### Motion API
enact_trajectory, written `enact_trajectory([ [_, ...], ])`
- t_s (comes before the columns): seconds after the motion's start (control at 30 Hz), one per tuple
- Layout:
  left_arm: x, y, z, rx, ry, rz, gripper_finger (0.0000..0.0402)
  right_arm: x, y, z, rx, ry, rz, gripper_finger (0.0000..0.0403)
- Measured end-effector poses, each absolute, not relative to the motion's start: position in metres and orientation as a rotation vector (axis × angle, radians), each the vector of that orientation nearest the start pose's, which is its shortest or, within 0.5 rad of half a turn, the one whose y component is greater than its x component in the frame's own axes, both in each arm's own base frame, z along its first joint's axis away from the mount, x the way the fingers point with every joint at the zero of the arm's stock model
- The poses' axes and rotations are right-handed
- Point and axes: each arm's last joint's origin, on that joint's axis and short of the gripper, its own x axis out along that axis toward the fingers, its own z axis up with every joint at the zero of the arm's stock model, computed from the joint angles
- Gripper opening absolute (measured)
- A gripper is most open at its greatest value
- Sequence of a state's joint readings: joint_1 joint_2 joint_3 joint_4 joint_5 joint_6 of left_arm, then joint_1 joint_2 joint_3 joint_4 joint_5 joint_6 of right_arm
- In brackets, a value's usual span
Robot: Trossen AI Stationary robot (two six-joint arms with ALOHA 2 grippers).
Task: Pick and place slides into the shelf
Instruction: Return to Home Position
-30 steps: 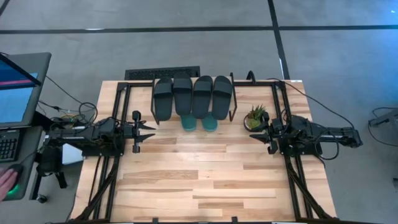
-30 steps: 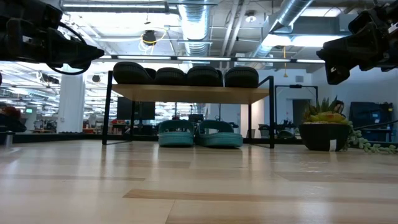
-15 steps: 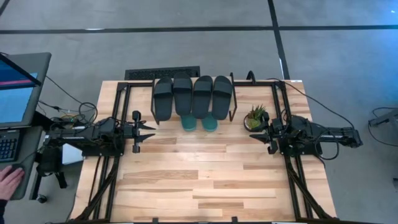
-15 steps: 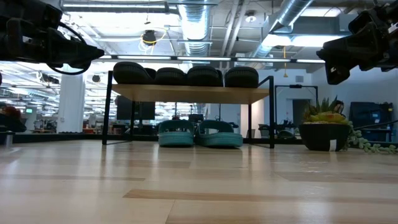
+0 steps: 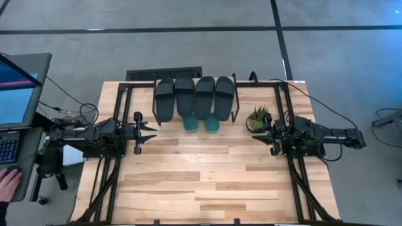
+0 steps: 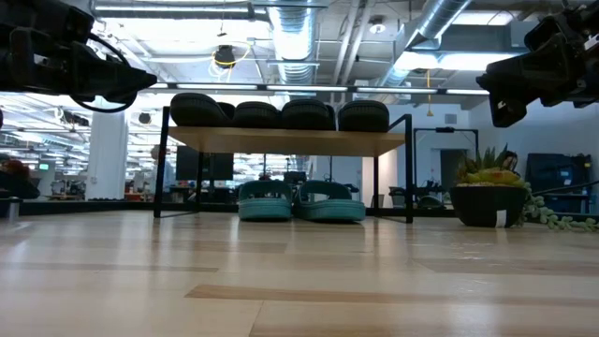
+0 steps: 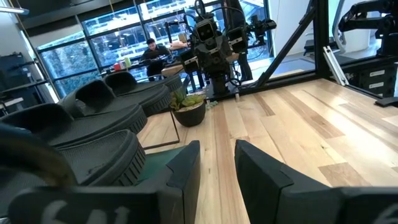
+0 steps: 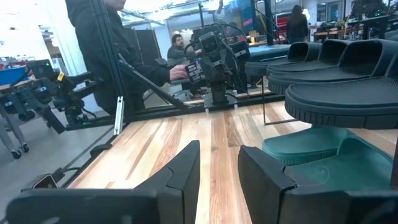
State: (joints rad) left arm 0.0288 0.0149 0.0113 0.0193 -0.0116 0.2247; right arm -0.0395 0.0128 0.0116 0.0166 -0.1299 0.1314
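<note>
The left fingers [image 7: 186, 169] stand a narrow gap apart, holding nothing, near the surface's [image 5: 207, 182] left edge. The right fingers [image 8: 186, 168] are the same, empty, near its right edge. Four black slides [image 5: 205, 94] lie atop the shelf [image 6: 285, 141] at the far edge, with two teal slides [image 5: 193, 123] beneath. They look like light, bendy, grippy rubber, best pinched across the wide strap.

We're in an open robotics lab: exposed ducts [image 6: 298, 37] top centre, concrete floor [image 5: 188, 47], monitor [image 5: 16, 94] far left, person [image 7: 151, 50] seated behind
</note>
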Motion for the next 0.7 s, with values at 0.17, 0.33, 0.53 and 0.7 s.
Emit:
enact_trajectory([
  [0.17,0.0979,0.0031,0.1681,0.223,-0.011,0.042,0.0091,0.0976,-0.0001,0.1681,0.13,-0.01,0.091,0.0098],
  [0.33,0.0979,0.0031,0.1681,0.218,-0.011,0.041,0.0091,0.0976,-0.0001,0.1681,0.13,-0.01,0.091,0.0098],
  [0.53,0.0979,0.0031,0.1681,0.218,-0.011,0.041,0.0091,0.0976,-0.0001,0.1681,0.13,-0.01,0.091,0.0098],
  [0.7,0.0979,0.0031,0.168,0.224,-0.011,0.041,0.0091,0.0976,-0.0001,0.168,0.13,-0.009,0.091,0.0098],
])
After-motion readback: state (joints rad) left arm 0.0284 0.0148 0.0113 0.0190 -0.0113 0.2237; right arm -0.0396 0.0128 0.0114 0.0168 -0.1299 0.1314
